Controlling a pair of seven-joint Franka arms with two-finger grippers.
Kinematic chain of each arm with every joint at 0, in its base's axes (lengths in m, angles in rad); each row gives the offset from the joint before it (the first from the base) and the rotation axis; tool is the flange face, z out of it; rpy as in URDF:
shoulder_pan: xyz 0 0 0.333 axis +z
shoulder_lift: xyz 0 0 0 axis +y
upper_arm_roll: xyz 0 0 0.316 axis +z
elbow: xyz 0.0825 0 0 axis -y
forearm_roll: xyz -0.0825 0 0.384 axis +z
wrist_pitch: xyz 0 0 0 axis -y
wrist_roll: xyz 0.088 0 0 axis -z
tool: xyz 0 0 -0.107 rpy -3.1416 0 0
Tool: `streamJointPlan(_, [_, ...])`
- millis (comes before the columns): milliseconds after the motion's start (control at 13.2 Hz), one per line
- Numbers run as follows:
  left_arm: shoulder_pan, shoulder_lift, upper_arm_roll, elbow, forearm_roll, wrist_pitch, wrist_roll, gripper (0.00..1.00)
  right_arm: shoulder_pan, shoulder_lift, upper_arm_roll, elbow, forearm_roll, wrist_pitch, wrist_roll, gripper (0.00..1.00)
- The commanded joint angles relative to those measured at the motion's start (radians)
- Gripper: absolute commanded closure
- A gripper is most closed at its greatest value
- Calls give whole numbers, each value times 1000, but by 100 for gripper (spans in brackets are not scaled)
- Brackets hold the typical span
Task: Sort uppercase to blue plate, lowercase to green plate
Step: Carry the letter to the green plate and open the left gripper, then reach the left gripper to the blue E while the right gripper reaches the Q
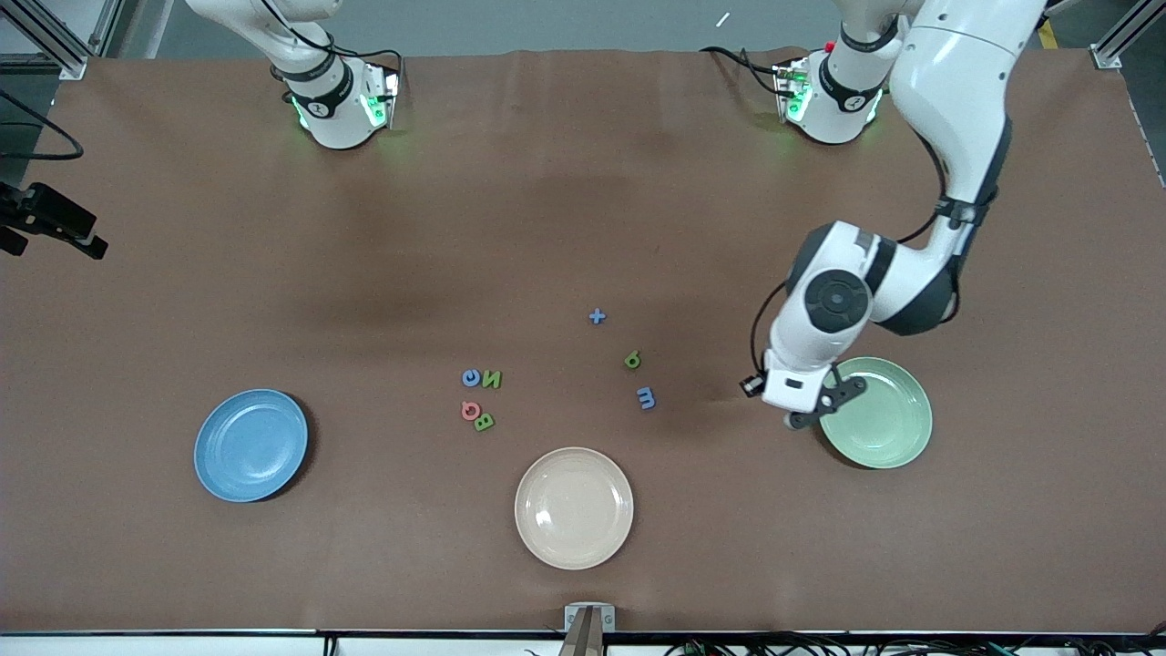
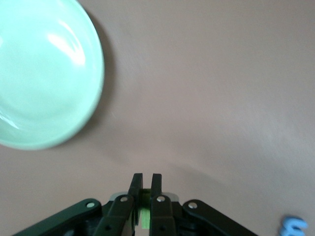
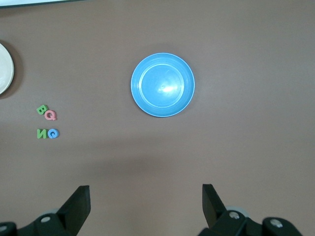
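My left gripper (image 1: 803, 420) hangs low beside the rim of the green plate (image 1: 888, 421), on the side toward the right arm's end. Its jaws (image 2: 146, 179) are shut on a small green letter (image 2: 145, 193), mostly hidden between them. That plate (image 2: 44, 73) is bare. On the table lie the lowercase blue x (image 1: 597, 316), green p (image 1: 632, 360) and blue m (image 1: 646, 397). The uppercase G (image 1: 471, 377), N (image 1: 492, 379), red Q (image 1: 470, 411) and B (image 1: 484, 421) sit clustered mid-table. The blue plate (image 1: 250, 445) is bare. My right gripper (image 3: 146, 196) is open, high above the table.
A cream plate (image 1: 574, 507) sits near the front edge, between the two coloured plates. My black right gripper (image 1: 46, 219) juts in at the right arm's end. The left arm's elbow (image 1: 865, 282) hangs over the table above the green plate.
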Motion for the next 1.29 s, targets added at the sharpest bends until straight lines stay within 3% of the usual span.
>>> streamJointPlan(0, [65,-9,-10,14,14,-16,73,100,1,4,-1,12,-5,-11,11,0])
streamJointPlan(454, [140,28,-7,32,12,-14,157,100,1,8,-1,12,0,-10,2,0])
streamJointPlan(757, [180,99,-6,56,15,10,169,99,35,91,5,17,6,2,8,0])
streamJointPlan(909, [180,140,-3,121,32,1,185,97,59,154,5,40,26,6,13,0])
streamJointPlan(984, [183,154,-1,129,46,1,185,84,64,195,5,55,55,10,11,0])
streamJointPlan(1060, [186,158,2,129,66,1,185,58,79,224,5,60,69,28,11,0])
streamJointPlan(1136, [192,155,8,123,99,1,185,17,94,250,5,60,74,65,11,0])
streamJointPlan(1212, [195,148,7,117,109,-2,182,0,125,284,5,58,72,94,11,0])
